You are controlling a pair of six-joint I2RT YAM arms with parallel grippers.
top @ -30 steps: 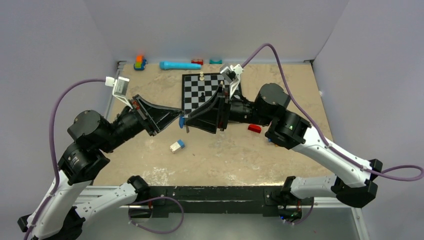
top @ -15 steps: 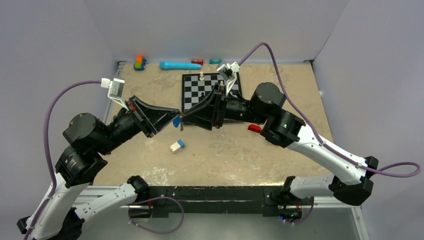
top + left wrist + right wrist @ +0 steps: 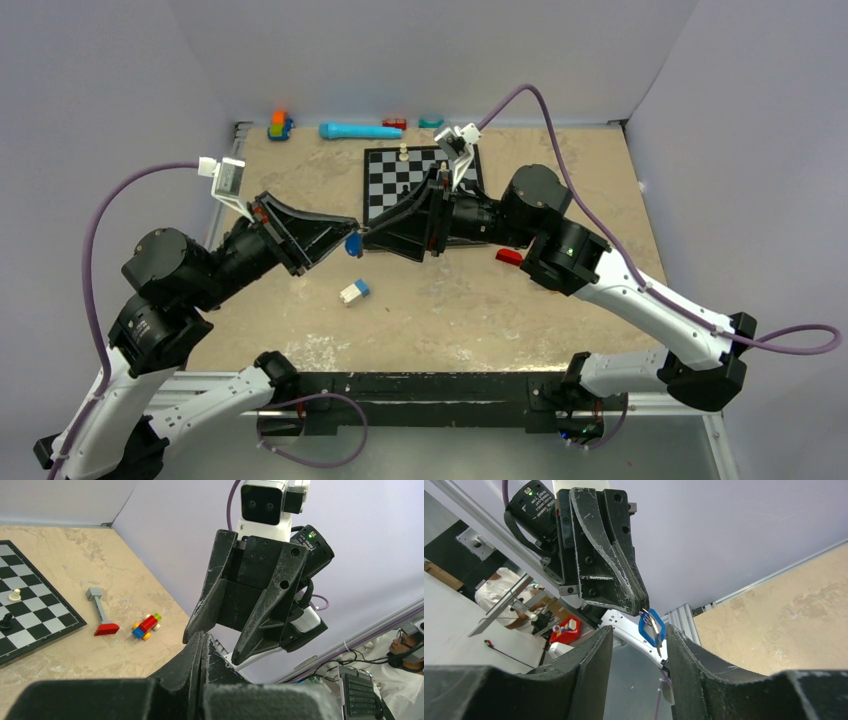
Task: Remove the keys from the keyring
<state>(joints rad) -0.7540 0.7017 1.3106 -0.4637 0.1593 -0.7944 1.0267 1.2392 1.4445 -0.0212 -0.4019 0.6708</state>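
Table (image 3: 470,320) fills the middle of the top view, with the chessboard (image 3: 398,190) at upper centre. Both arms meet above the table, just left of the board's lower corner.

Left gripper (image 3: 642,606): upper centre of the right wrist view. Its jaws are pressed fully together on what looks like the keyring (image 3: 647,614), a thin wire loop at the tips. I cannot tell for sure whether ring or key head is pinched.

Right gripper (image 3: 638,647): bottom of the same view. Jaws are partly open and hold nothing, with one finger on each side of the dangling key.

Key (image 3: 651,629): centre of the right wrist view, hanging in the air just below the left tips. It has a blue oval plastic head and a short metal blade pointing down. In the top view it is a blue speck between the two grippers.

Handling, as I judge it:
- The key is very light and rigid, and it swings freely on the ring.
- The metal blade is slick and thin, while the plastic head is flatter and grippier.
- Best hold is across the flat faces of the blue head.
- The ring is springy wire that needs prying or sliding, so the key could slip or twist out.
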